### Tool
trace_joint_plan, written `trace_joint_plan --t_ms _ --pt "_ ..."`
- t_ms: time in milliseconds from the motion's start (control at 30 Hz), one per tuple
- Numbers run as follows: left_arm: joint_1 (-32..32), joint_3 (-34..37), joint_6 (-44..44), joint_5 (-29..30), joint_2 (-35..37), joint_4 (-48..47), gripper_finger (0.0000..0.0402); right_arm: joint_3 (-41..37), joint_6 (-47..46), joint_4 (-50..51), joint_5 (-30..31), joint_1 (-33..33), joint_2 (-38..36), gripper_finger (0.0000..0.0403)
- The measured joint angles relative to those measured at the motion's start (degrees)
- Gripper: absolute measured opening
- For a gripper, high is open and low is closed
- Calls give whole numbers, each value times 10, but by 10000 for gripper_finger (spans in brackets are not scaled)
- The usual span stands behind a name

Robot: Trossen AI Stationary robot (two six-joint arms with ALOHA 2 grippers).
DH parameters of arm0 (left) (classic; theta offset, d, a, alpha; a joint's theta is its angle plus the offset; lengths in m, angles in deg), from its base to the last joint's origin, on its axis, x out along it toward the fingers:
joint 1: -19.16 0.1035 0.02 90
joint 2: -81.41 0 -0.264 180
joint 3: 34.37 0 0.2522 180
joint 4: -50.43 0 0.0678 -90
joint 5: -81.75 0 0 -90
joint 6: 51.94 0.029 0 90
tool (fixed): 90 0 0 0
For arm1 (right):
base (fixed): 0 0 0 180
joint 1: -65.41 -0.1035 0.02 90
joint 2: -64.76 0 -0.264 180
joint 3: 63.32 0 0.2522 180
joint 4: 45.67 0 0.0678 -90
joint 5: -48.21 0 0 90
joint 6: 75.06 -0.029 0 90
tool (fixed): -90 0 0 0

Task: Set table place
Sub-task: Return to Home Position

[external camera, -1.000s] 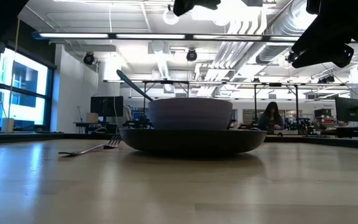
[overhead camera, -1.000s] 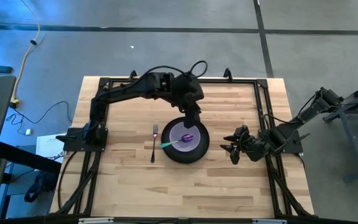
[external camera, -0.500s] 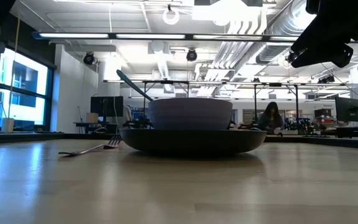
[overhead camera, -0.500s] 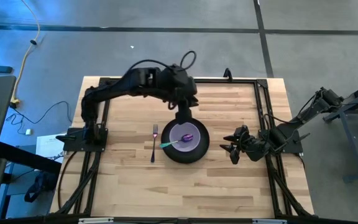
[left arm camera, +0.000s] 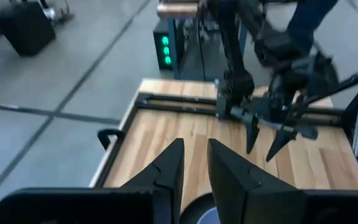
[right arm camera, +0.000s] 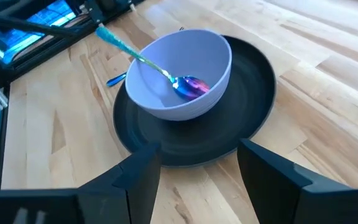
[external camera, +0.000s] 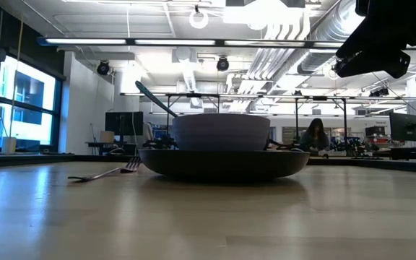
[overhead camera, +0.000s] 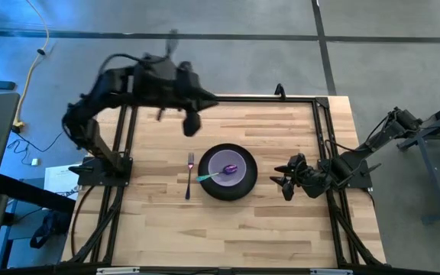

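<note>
Pale butcher-block planks of the table (overhead camera: 281,233) carry a finished-looking place setting. The dark grey plate (overhead camera: 228,194) stands at about the middle of the table, with the lavender bowl (overhead camera: 221,161) on it. The spoon (overhead camera: 231,168) lies in the bowl, purple head down inside it, and its blue handle leans out over the rim toward the table's left edge. The fork (overhead camera: 189,174) lies flat just beside the plate on that same side, apart from it, its tines pointing to the far edge.

With all four pieces placed, the step in hand looks to be the return to the rest pose. What it calls for next, I judge, is folding the left arm back toward its base at the left edge, keeping high enough to pass clear of the fork and the spoon handle.

The left gripper (overhead camera: 192,122) hangs in the air over the far-left part of the table, well apart from the plate. Its fingers (left arm camera: 169,165) are parted by only a narrow gap and hold nothing. The right gripper (overhead camera: 285,183) waits low near the right edge, aimed at the plate. Its fingers (right arm camera: 143,171) are about half open and empty, touching nothing.
</note>
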Motion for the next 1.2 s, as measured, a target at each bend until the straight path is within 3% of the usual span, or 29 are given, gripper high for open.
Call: trace_joint_plan --t_ms 333,500,667,767,867,1000,1200 --pt "-1 0 -45 -26 75 12 60 0 66 -48 51 0 0 204" --pt "0 0 -86 -23 93 -57 60 0 125 -73 56 0 0 204" --pt "0 0 -129 32 93 -165 60 0 156 -73 77 0 0 204" --pt "0 0 -199 76 90 -223 60 0 184 -73 80 0 0 204" --pt "0 3 -209 85 86 -243 60 0 187 -73 104 0 0 204" --pt "-36 28 -168 87 90 -162 60 0 178 -73 114 0 0 204" --pt "-123 87 -32 85 92 -32 60 0 136 -73 114 0 0 204"
